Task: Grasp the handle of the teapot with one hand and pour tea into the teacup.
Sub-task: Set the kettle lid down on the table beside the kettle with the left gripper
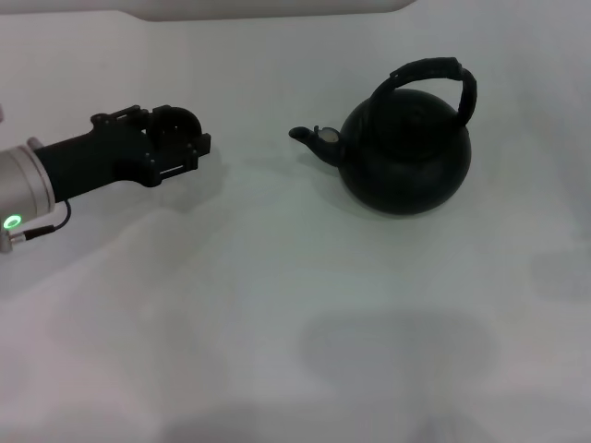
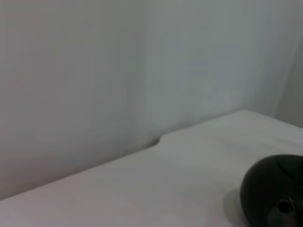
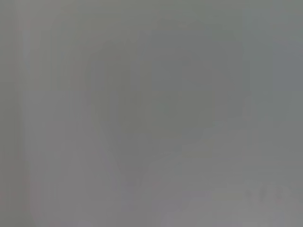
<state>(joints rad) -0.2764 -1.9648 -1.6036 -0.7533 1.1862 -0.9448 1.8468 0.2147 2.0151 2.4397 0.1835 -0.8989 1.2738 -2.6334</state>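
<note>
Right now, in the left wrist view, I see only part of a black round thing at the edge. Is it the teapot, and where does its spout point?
Observer: Yes, it is the teapot. In the head view its spout points toward the left gripper, which is apart from it.
Operator: Is the handle free?
Observer: The handle arches over the pot and nothing touches it.
Operator: And the right arm?
Observer: It is not in the head view.

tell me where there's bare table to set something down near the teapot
Open table lies in front of the teapot and between its spout and the left tool. Nothing looks crowded. No teacup or right tool is in view.
</note>
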